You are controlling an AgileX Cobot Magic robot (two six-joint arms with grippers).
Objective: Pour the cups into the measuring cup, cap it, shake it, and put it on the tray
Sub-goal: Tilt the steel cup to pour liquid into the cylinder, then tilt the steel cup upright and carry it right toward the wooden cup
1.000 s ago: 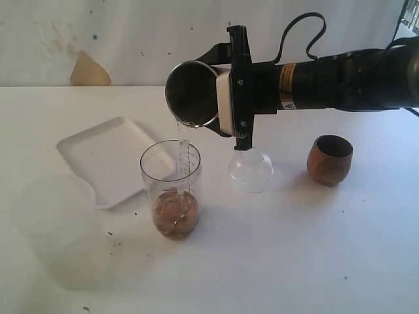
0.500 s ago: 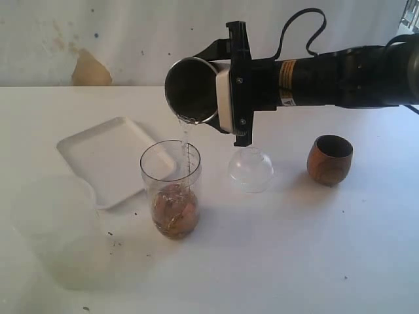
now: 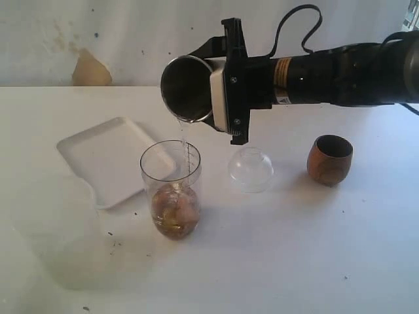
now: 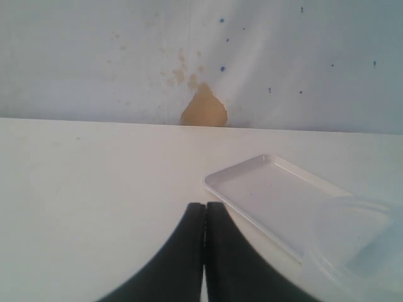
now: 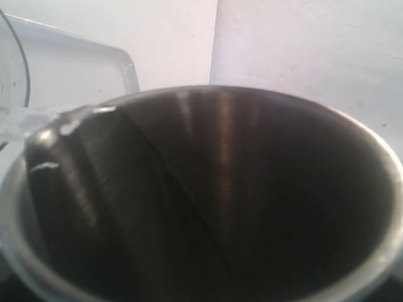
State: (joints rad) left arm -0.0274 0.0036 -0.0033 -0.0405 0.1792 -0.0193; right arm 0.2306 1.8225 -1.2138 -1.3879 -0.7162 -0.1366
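My right gripper (image 3: 217, 91) is shut on the steel tumbler (image 3: 186, 88), holding it tipped on its side above the measuring cup (image 3: 171, 190). A thin stream of clear liquid runs from the tumbler's lip into the measuring cup, which stands upright with brownish contents at its bottom. The tumbler's dark inside (image 5: 214, 201) fills the right wrist view and hides the fingers. The wooden cup (image 3: 329, 159) stands upright to the right. The white tray (image 3: 108, 157) lies left of the measuring cup. My left gripper (image 4: 205, 207) is shut and holds nothing, high over the table near the tray (image 4: 271, 195).
A clear dome-shaped cap (image 3: 250, 169) sits on the table between the measuring cup and the wooden cup. A cloudy translucent plastic cup (image 3: 59, 229) stands at the front left, partly over the tray's corner. A white wall with a tan patch (image 3: 88, 70) backs the table.
The right gripper has lifted the tumbler slightly and shifted it a little left while the pour goes on. The contents of the measuring cup have stirred.
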